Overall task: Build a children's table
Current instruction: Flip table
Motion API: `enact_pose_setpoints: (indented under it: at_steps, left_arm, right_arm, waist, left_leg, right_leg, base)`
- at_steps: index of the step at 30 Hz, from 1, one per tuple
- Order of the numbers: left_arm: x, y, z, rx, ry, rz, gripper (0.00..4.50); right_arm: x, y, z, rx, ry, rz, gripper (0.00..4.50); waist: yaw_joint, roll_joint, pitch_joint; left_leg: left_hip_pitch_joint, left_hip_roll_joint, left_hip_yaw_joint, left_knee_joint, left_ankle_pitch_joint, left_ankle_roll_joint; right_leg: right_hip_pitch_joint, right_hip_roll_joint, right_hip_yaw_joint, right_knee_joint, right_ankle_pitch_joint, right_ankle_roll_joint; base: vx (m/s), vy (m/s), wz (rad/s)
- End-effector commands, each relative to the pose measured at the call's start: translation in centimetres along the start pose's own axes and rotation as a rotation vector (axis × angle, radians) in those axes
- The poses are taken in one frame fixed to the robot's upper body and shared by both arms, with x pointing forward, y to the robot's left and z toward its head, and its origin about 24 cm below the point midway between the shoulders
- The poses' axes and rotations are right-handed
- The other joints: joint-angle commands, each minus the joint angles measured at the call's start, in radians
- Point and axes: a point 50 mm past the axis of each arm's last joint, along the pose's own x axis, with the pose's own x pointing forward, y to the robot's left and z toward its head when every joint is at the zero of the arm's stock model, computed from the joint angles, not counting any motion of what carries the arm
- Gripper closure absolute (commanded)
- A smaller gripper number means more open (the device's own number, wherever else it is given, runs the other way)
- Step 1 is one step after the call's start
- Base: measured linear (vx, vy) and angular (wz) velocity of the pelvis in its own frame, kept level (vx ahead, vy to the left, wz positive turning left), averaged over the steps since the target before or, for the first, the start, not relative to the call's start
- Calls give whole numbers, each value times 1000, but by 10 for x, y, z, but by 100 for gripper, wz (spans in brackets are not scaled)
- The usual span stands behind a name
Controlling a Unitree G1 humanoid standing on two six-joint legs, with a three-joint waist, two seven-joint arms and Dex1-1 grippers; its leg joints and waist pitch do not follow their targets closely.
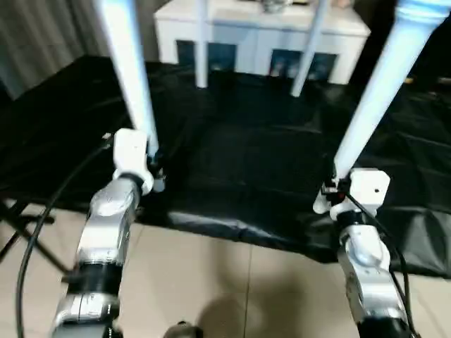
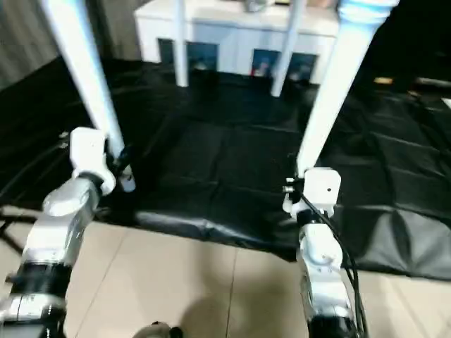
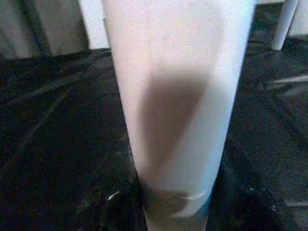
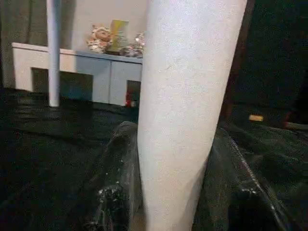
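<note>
a robot's two silver forearms reach forward, each gripper meeting the lower end of a long white table leg. the left gripper (image 1: 153, 165) sits at the foot of the near left leg (image 1: 130, 67), and the right gripper (image 1: 332, 189) at the foot of the near right leg (image 1: 380, 84); both seem to be holding their legs, though whether the fingers are clamped or merely alongside cannot be told here. the children's table stands tall over a black plastic sheet (image 1: 254, 162) spread on a raised work table, its top out of sight above, with the two far legs (image 1: 201, 42) planted on the sheet near a white cabinet (image 1: 261, 39). all four legs look fitted, so the step in hand is probably a final seating or positioning of the table. the next move likely calls for both arms to act together, keeping the legs level. the sheet's crumpled front edge (image 1: 232, 229) lies just ahead of the wrists over pale tiled floor (image 1: 211, 282); the middle between the legs is open, while the cabinet limits room behind.
</note>
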Motion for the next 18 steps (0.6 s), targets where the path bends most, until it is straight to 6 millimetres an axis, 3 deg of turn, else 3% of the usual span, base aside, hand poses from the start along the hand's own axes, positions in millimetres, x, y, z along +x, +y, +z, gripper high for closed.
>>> enact_pose_setpoints:
  at_steps: [1, 4, 7, 9, 11, 12, 14, 15, 16, 18]
  left_arm:
    - [7, 5, 26, 174, -80, 10, 295]
    - [4, 14, 25, 207, -70, 47, 295]
    - [-1, 17, 22, 212, -65, 71, 295]
    - [-8, 18, 19, 206, -58, 88, 295]
    - [-13, 18, 16, 196, -59, 91, 295]
    - [-13, 18, 16, 196, -59, 91, 295]
    - [-22, 14, 11, 186, -56, 85, 295]
    - [-23, 14, 11, 185, -55, 84, 295]
    - [-25, 14, 5, 183, -41, 93, 295]
    - [-25, 16, 1, 190, -35, 112, 295]
  right_arm:
    - [-1, 9, -20, -57, 103, 101, 307]
    - [6, 13, -20, -60, 105, 143, 307]
    - [9, 14, -21, -49, 109, 157, 307]
    - [12, 13, -21, -44, 106, 164, 307]
    - [14, 12, -21, -43, 100, 167, 307]
    - [14, 12, -21, -43, 100, 167, 307]
    - [16, 11, -22, -40, 99, 172, 307]
    - [16, 11, -22, -40, 99, 173, 307]
    - [17, 14, -25, -36, 115, 187, 307]
    - [17, 18, -27, -36, 126, 201, 307]
  waist:
    - [-26, 27, -61]
    - [-37, 25, -65]
    - [-41, 18, -58]
    - [-43, 18, -57]
    - [-48, 23, -59]
    - [-49, 27, -59]
    - [-53, 25, -60]
    - [-54, 16, -58]
    - [-53, 17, -57]
    - [-55, 15, -54]
  left_leg:
    - [64, 64, -70, -115, -754, -145]
    - [64, 63, -71, -120, -751, -144]
    - [72, 57, -68, -112, -749, -127]
    - [81, 56, -67, -108, -763, -122]
    - [74, 64, -71, -119, -790, -129]
    - [82, 64, -67, -121, -814, -135]
    - [79, 65, -67, -126, -825, -136]
    - [78, 65, -64, -128, -824, -133]
    - [85, 62, -60, -124, -832, -132]
    - [87, 60, -60, -124, -848, -132]
  right_leg:
    - [0, -92, 35, -104, -474, -115]
    - [6, -94, 36, -102, -422, -133]
    - [0, -102, 34, -119, -503, -128]
    - [-4, -101, 27, -127, -540, -119]
    - [2, -95, 21, -115, -489, -124]
    - [-5, -91, 20, -116, -464, -129]
    - [0, -90, 17, -110, -430, -136]
    - [-1, -88, 16, -113, -433, -135]
    - [-8, -91, 15, -118, -459, -131]
    - [-8, -89, 8, -123, -495, -119]
  base:
    - [0, 0, 0]
    - [0, 0, 0]
    - [0, 0, 0]
    - [0, 0, 0]
    - [0, 0, 0]
    - [0, 0, 0]
    - [0, 0, 0]
    - [0, 0, 0]
    - [0, 0, 0]
    - [0, 0, 0]
